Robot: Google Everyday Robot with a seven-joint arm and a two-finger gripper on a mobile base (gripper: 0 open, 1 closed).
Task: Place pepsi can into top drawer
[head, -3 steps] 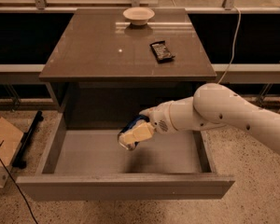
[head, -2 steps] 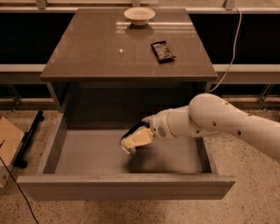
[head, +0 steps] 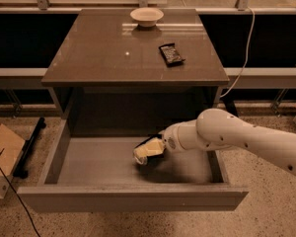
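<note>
The top drawer (head: 64,152) is pulled out wide, with its pale grey floor showing and its flat front panel (head: 133,197) nearest the camera. My gripper (head: 147,151), on the white arm (head: 237,137) that comes in from the right, is inside the drawer, low over the middle of the floor. It casts a shadow on the floor to its right. I cannot make out a blue pepsi can anywhere; if it is at the gripper, it is hidden there.
The cabinet top (head: 103,53) carries a white bowl (head: 146,16) at the back and a flat black snack packet (head: 170,54) to the right. A cardboard box (head: 2,154) and a black bar (head: 29,144) lie on the floor at left. A cable (head: 244,48) hangs at right.
My arm has sunk lower into the drawer, and the gripper has moved slightly down and toward the drawer floor.
</note>
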